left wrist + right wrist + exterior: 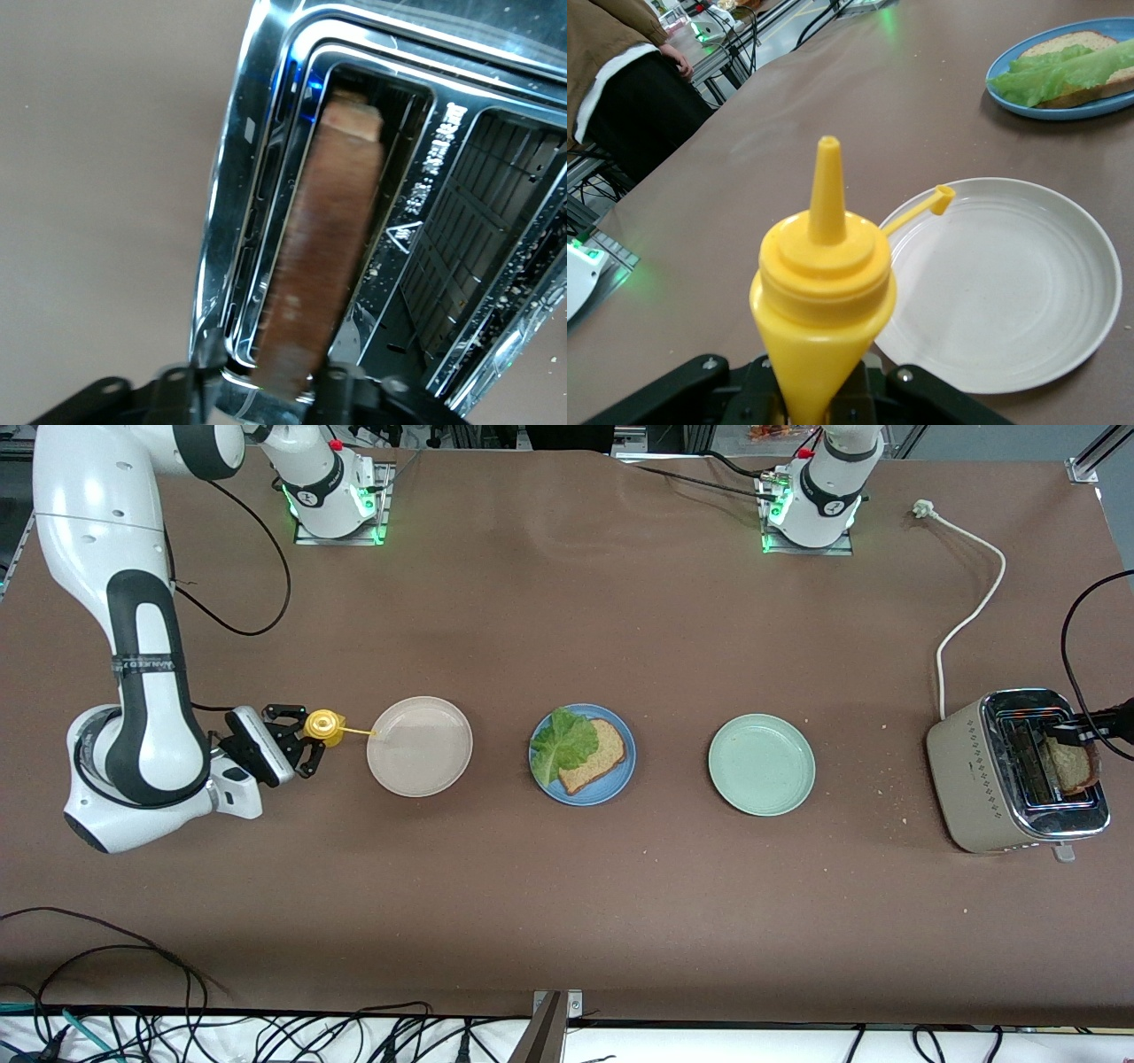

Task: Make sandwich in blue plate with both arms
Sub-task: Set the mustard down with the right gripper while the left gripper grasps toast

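On the blue plate (620, 779), at the middle of the table, one bread slice (601, 757) is laid with the lettuce leaf (562, 746) over part of it, so the base is judged done. The second slice (1069, 764) is seen standing in the toaster (979, 771) at the left arm's end, bracketed by the left gripper (266, 390) (whether it is already pinched cannot be told). It is left to be lifted out and laid on top. The right gripper (297, 746) is clamped on a yellow squeeze bottle (824, 292) beside the beige plate (443, 779); a pale green plate (762, 764) lies bare
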Robot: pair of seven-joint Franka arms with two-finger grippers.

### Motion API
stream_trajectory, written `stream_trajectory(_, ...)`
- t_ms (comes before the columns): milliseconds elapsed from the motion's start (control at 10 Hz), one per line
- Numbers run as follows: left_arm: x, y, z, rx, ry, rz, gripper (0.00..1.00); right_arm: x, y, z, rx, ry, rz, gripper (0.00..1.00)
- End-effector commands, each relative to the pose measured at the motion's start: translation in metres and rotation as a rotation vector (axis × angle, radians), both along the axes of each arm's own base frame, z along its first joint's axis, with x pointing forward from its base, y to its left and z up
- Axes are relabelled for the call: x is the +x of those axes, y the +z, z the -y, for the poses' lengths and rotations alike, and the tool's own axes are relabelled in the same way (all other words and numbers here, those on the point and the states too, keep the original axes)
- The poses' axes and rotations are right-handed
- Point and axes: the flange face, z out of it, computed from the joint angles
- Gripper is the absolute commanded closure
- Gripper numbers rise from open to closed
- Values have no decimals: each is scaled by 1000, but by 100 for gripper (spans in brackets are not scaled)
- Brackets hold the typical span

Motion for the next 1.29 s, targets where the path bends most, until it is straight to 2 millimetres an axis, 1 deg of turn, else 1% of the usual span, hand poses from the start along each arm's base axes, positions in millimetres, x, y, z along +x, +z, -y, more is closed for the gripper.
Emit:
stream_trajectory(0,9,10,7,25,-12,4,100,-6,-27,21,147,35,22,100)
stream_trajectory(100,10,16,9,27,-17,15,100,-9,-45,30,189,47,29,100)
stream_trajectory(299,21,42,19,36,-36,58,100,-14,-71,42,281,36,40,100)
stream_trajectory(398,22,50,23,33,-41,56,100,-16,-77,47,286,27,35,100)
stream_trajectory(498,23,65,25,34,-43,61,100,-15,-78,47,310,3,38,98)
stream_trajectory(597,21,75,29,30,-49,54,100,-13,-76,51,315,-24,39,56)
stream_trajectory(697,19,91,35,34,-57,64,100,-13,-76,54,317,-36,41,1)
stream_trajectory(796,18,106,42,39,-66,78,100,-13,-74,60,314,-45,42,0)
stream_trajectory(896,14,114,47,32,-63,60,100,-12,-71,65,301,-46,40,0)
stream_trajectory(996,12,130,52,3,-46,70,100,-12,-69,78,274,-58,40,0)
stream_trajectory(1095,13,143,60,-67,-12,93,100,-14,-67,100,220,-83,34,0)
stream_trajectory(1195,11,153,69,-87,50,98,100,-14,-61,122,174,-113,34,0)
